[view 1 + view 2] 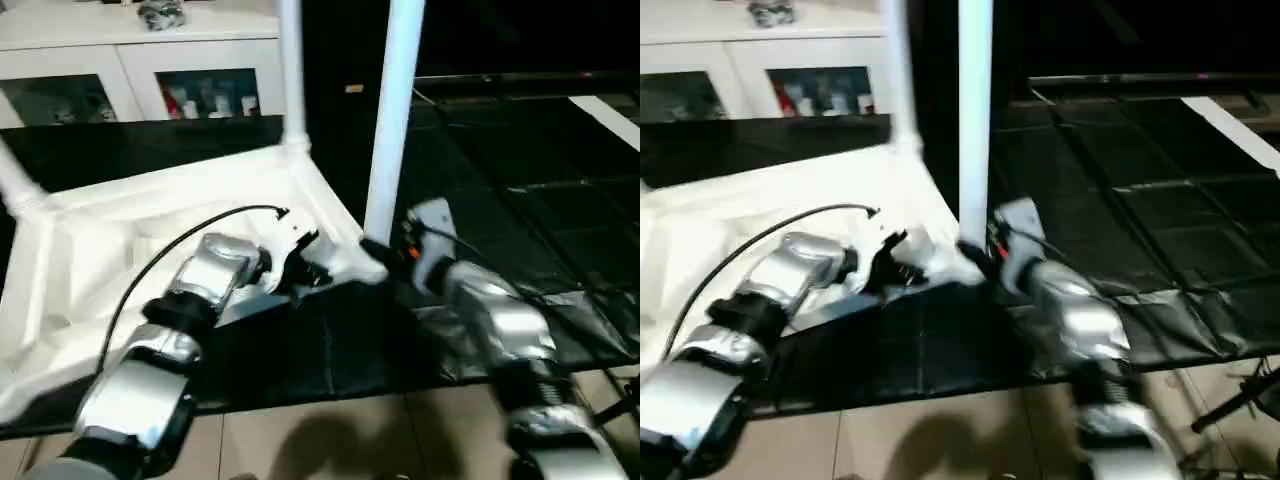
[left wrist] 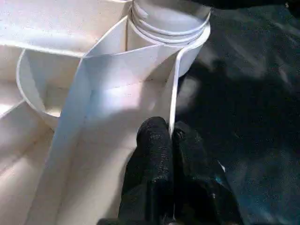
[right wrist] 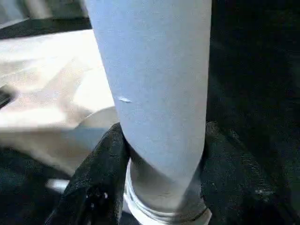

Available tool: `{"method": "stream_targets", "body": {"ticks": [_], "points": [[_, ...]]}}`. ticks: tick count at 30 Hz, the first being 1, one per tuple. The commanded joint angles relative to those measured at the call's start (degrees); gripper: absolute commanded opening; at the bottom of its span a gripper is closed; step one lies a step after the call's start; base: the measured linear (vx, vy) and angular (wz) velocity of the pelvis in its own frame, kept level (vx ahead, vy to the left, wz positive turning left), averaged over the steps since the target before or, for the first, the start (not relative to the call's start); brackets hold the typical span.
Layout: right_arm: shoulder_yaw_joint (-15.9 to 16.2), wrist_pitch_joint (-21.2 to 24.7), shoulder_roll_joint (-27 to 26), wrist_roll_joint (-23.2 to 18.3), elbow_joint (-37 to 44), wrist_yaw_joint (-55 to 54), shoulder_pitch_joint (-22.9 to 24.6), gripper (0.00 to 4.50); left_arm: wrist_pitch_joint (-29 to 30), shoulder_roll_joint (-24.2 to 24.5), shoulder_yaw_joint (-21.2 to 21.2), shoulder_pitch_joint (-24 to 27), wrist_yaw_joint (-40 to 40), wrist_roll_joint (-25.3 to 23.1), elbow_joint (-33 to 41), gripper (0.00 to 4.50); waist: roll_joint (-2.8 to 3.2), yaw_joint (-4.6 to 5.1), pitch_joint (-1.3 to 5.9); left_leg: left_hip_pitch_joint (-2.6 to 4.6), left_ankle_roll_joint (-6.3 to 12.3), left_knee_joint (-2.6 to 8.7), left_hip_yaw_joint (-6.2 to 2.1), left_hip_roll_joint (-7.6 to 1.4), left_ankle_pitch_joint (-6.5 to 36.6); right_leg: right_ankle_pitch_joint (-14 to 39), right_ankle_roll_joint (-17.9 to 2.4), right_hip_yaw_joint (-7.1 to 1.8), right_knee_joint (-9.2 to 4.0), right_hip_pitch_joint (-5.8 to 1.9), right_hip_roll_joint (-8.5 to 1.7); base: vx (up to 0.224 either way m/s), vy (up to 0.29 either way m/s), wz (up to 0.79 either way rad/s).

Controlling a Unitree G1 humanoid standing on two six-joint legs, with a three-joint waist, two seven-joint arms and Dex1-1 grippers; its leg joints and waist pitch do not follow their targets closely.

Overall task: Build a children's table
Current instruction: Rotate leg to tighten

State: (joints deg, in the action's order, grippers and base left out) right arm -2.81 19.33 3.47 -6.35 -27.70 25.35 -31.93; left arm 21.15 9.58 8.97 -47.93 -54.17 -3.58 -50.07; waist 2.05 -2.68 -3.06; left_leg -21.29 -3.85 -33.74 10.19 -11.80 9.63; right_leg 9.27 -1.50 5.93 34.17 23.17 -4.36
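The white tabletop (image 1: 100,250) lies upside down on a black mat, ribs facing up. Legs stand upright in its far corner (image 1: 290,70) and its left corner (image 1: 15,185). Another leg (image 1: 395,120) stands upright at the near right corner, its ringed lower end (image 2: 168,21) next to the rim. My right gripper (image 1: 385,248) is shut around this leg just above the rings, one finger (image 3: 101,164) on each side of the tube (image 3: 150,70). My left gripper (image 2: 169,129) is shut on the tabletop's thin rim (image 2: 174,89) just beside that corner.
A white cabinet with glass doors (image 1: 150,80) stands behind the tabletop. The black mat (image 1: 520,170) stretches to the right, with tiled floor (image 1: 330,440) at the front. A black cable (image 1: 190,235) arcs over my left forearm. A dark stand leg (image 1: 615,405) shows at the lower right.
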Motion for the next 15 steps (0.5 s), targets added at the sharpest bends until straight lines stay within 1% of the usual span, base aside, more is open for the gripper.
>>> {"method": "stream_targets", "body": {"ticks": [1, 2, 3, 4, 6, 8, 9, 11, 12, 13, 14, 15], "points": [[3.7, 1.8, -4.1, -1.6, -2.2, 1.2, -0.1, 1.98, -1.0, -3.8, -1.6, -3.3, -0.1, 4.4, 2.9, 0.0, -0.81, -0.56, 4.42, 0.36, 3.54, 3.27, -0.5, -0.85, 8.1, 13.5, -10.7, -2.83, -4.29, -3.65, -4.02, 0.0, 0.0, 0.0], [3.9, 1.6, -4.1, -1.4, -2.0, 1.3, 0.0, 1.98, -1.1, -3.8, -1.4, -3.1, -0.1, 4.3, 3.1, 0.0, -0.75, -0.61, 4.5, 0.34, 3.83, 3.25, -0.52, -0.89, 7.6, 12.5, -10.9, -2.88, -4.14, -3.71, -4.03, 0.0, 0.0, 0.0], [3.7, 1.6, -4.3, -1.8, -1.8, 1.6, 0.2, 2.33, -1.1, -3.7, -1.3, -2.8, 0.0, 4.1, 3.3, 0.0, -0.69, -0.59, 4.6, 0.32, 4.4, 3.2, -0.51, -1.01, 6.7, 10.1, -11.6, -2.95, -3.85, -3.72, -3.99, 0.0, 0.0, 0.0], [3.4, 1.5, -4.3, -2.3, -1.5, 1.8, 0.6, 2.54, -1.3, -3.4, -1.0, -2.4, 0.0, 3.7, 3.5, 0.0, -0.79, -0.61, 4.55, 0.29, 4.88, 3.18, -0.47, -1.04, 6.4, 8.8, -12.1, -2.98, -3.72, -3.76, -4.04, 0.0, 0.0, 0.0], [3.1, 1.1, -4.1, -2.8, -1.2, 3.0, 1.0, 2.54, -1.6, -3.0, -0.8, -2.1, -0.1, 3.3, 3.4, 0.0, -0.75, -0.74, 4.48, 0.36, 5.16, 3.17, -0.4, -1.03, 6.8, 8.9, -12.4, -3.01, -3.79, -3.77, -4.14, 0.0, 0.0, 0.0], [3.3, 1.1, -3.8, -2.6, -0.8, 3.2, 1.4, 2.86, -1.8, -2.8, -0.8, -1.9, -0.1, 3.3, 3.4, 0.0, -0.77, -0.81, 4.39, 0.34, 5.05, 3.21, -0.39, -1.03, 7.3, 9.9, -12.3, -3.0, -3.92, -3.8, -4.2, 0.0, 0.0, 0.0], [3.5, 0.6, -3.4, -2.2, -0.5, 3.3, 1.6, 2.86, -2.1, -2.5, -0.6, -1.8, -0.2, 3.0, 3.2, 0.0, -0.72, -0.84, 4.34, 0.42, 4.78, 3.26, -0.4, -1.05, 7.8, 10.8, -12.2, -3.01, -4.01, -3.78, -4.22, 0.0, 0.0, 0.0], [3.5, -0.2, -2.4, -1.6, 0.1, 3.7, 2.3, 3.05, -3.0, -2.0, -0.4, -1.6, -0.5, 2.3, 2.7, 0.0, -0.74, -0.9, 4.33, 0.43, 4.42, 3.27, -0.4, -1.05, 8.3, 11.8, -11.6, -3.05, -4.12, -3.79, -4.21, 0.0, 0.0, 0.0], [3.6, -0.7, -1.3, -1.9, 1.1, 5.2, 3.0, 3.13, -4.0, -1.5, 0.1, -1.4, -1.2, 1.7, 2.5, 0.0, -0.75, -0.92, 4.34, 0.43, 4.39, 3.28, -0.4, -1.07, 8.2, 11.7, -11.6, -3.07, -4.09, -3.8, -4.22, 0.0, 0.0, 0.0], [3.6, -0.8, -0.8, -2.1, 1.6, 5.9, 3.2, 3.22, -4.4, -1.3, 0.3, -1.3, -1.6, 1.5, 2.4, 0.0, -0.62, -1.14, 4.39, 0.46, 4.6, 3.24, -0.41, -1.11, 8.1, 11.3, -11.4, -3.1, -4.1, -3.83, -4.22, 0.0, 0.0, 0.0], [3.6, -0.3, 0.4, -2.7, 2.7, 7.6, 3.9, 3.42, -5.2, -0.7, 0.9, -1.0, -2.7, 1.1, 2.5, 0.0, -0.66, -1.25, 4.45, 0.42, 4.82, 3.24, -0.42, -1.15, 7.5, 10.0, -11.6, -3.15, -3.88, -3.86, -4.17, 0.0, 0.0, 0.0], [3.6, -0.3, 0.4, -2.7, 2.7, 7.6, 3.9, 3.42, -5.2, -0.7, 0.9, -1.0, -2.7, 1.1, 2.5, 0.0, -0.66, -1.28, 4.44, 0.4, 4.99, 3.26, -0.46, -1.15, 7.4, 9.6, -11.7, -3.12, -3.87, -3.9, -4.15, 0.0, 0.0, 0.0]]}}
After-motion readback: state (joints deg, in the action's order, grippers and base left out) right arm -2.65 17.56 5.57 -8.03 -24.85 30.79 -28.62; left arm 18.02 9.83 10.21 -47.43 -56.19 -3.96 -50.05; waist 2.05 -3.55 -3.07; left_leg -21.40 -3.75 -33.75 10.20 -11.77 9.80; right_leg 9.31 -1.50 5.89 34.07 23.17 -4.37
